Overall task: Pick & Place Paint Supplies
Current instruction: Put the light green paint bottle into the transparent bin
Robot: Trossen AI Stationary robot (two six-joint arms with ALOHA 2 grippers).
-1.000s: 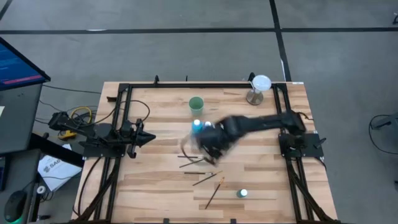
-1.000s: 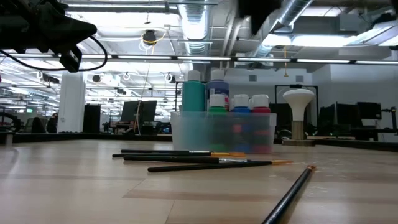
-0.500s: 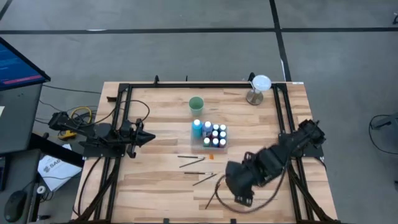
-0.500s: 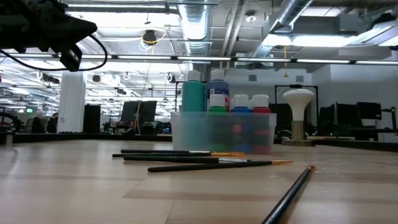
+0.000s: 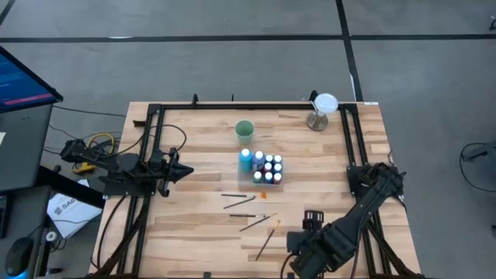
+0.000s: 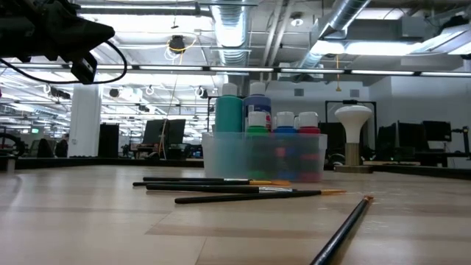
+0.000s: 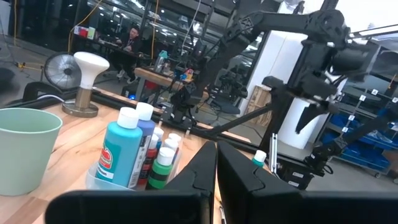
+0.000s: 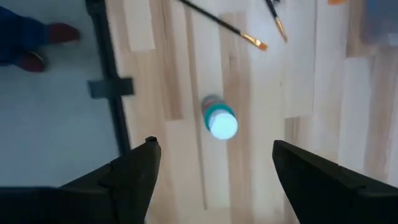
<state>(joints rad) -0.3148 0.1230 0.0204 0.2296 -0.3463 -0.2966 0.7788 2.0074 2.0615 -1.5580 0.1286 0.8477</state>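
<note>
A small green paint bottle with a white cap (image 8: pixel 221 122) stands alone on its base near the table's near edge. My right gripper (image 8: pixel 217 177) hangs above it, pointing down and open, and touches nothing. In the high view that arm (image 5: pixel 304 236) hides the bottle. A clear tray (image 5: pixel 263 168) at mid-table holds several white-capped paint bottles (image 6: pixel 257 121). Several thin paintbrushes (image 5: pixel 246 213) lie flat on the wood nearer the front edge. My left gripper (image 5: pixel 182 172) waits shut at the table's left, empty.
A pale green cup (image 5: pixel 245 129) and a white mushroom-shaped stand (image 5: pixel 322 108) sit toward the far edge. Black frame rails (image 5: pixel 151 155) run along the left, far and right sides. One brush tip (image 8: pixel 255 42) lies close to the lone bottle. Bare wood lies between the tray and the left rail.
My right gripper has swung from above the clear tray toward the table's near edge, ending over the lone green bottle. The tray, its bottles and the brushes have stayed where they were.
</note>
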